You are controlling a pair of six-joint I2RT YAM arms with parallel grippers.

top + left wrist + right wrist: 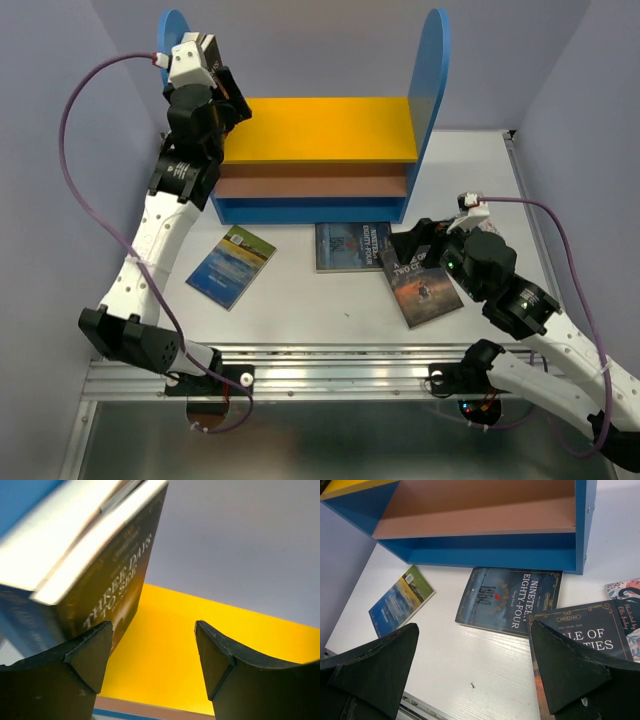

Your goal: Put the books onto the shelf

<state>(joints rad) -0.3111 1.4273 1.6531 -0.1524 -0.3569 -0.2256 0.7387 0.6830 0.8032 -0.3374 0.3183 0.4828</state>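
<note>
Both gaping: left hand (152, 630) high beside shelved book (110, 595), right hand (474, 626) above table (470, 665).

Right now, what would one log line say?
left jaws: open beside Three Days to See book | right jaws: open over Tale of Two Cities book

Bright even light; book (107, 587) blurred close-up.

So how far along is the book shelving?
Done: Three Days to See stands tilted on the yellow board, apparently with a second book beside it; the left gripper is open next to them. In hand: nothing gripped; the right gripper hovers open over A Tale of Two Cities. Left: that one, Nineteen Eighty-Four, the blue-green book and a floral-covered book, all on the table.
</note>
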